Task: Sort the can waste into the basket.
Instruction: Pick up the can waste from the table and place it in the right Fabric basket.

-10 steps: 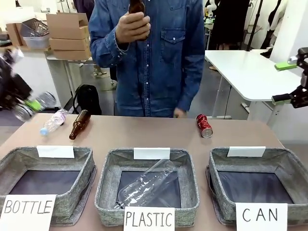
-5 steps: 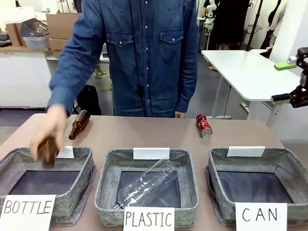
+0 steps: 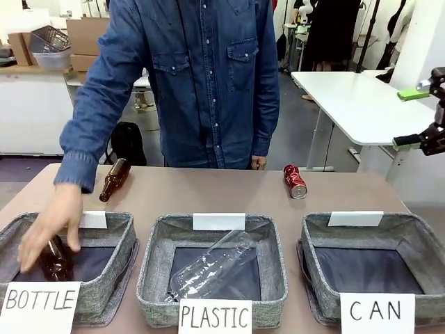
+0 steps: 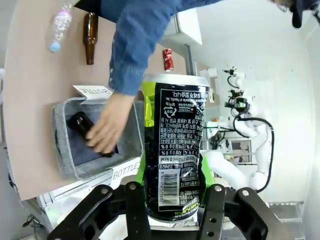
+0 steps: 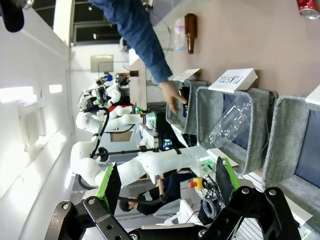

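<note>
- Brown worktop (image 3: 208, 198) runs between robot and person, with three grey baskets along the near edge, each signed so that waste is sorted by kind.
- Left tool (image 4: 175, 160) is clamped on the dark can (image 4: 175, 115), gripping it level by its sides well above the worktop. This is probably for carrying it across to the rightmost basket.
- Hand (image 3: 49, 229) of the person reaches into the BOTTLE basket (image 3: 104, 289) and lays a brown bottle (image 3: 53, 260) there. A second bottle (image 3: 115, 179) lies loose behind.
- PLASTIC basket (image 3: 154, 306) holds a clear bottle (image 3: 215, 268) lying slantwise.
- Red can (image 3: 295, 182) lies on its side on the worktop, behind the gap between the middle and right baskets, not yet sorted.
- CAN basket (image 3: 417, 223) has neither can in it.
- Right tool (image 3: 417, 118) hangs at the right edge, jaws wide apart and holding nothing, likely kept out of the person's way.
</note>
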### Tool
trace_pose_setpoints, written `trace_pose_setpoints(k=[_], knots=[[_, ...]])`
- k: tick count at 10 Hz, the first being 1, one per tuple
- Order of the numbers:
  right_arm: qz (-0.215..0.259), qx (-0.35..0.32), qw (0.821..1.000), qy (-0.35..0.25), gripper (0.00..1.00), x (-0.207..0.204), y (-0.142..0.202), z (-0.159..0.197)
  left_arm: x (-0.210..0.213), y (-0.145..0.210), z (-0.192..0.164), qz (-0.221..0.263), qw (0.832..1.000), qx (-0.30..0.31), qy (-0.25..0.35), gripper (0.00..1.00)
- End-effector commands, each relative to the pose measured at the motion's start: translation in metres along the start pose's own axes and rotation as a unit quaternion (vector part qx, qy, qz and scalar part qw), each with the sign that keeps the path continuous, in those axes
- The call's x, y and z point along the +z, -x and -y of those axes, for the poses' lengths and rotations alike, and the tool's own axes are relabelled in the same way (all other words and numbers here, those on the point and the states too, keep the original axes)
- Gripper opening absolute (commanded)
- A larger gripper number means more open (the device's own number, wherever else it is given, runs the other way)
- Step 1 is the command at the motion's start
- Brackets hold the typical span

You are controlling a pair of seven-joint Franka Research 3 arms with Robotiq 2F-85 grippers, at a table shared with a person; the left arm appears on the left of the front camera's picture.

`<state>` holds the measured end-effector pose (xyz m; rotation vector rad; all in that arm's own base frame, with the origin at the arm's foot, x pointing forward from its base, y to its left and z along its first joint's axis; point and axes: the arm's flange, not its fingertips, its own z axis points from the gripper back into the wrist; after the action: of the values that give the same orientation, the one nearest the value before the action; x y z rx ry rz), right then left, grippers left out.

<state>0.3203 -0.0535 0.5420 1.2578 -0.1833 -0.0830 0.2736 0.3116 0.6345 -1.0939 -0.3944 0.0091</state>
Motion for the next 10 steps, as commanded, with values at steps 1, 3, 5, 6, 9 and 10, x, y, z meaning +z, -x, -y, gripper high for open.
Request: trace_pose_setpoints(k=[1,3,5,6,9,10], knots=[[0.001,0.009,1.0,-0.011,1.0,-0.001,-0.002,-0.003,-0.007,0.004,0.014,-0.019,0.999,-0.029,-0.01,0.45],[0.001,0.009,1.0,-0.011,1.0,-0.001,-0.002,-0.003,-0.029,0.015,0.028,-0.023,0.998,-0.055,-0.012,0.45],[0.001,0.009,1.0,-0.011,1.0,-0.001,-0.002,-0.003,-0.089,0.037,0.058,-0.044,0.991,-0.128,-0.011,0.45],[0.0,0.0,1.0,0.0,1.0,0.0,0.0,0.0,-0.13,0.05,0.079,-0.07,0.98,-0.186,-0.015,0.45],[0.194,0.04,0.972,0.123,1.0,0.159,0.021,-0.08,-0.275,0.091,0.141,-0.128,0.924,-0.359,0.008,0.45],[0.253,0.039,0.956,0.145,1.0,0.205,0.05,-0.087,-0.319,0.105,0.158,-0.133,0.907,-0.4,0.01,0.45]])
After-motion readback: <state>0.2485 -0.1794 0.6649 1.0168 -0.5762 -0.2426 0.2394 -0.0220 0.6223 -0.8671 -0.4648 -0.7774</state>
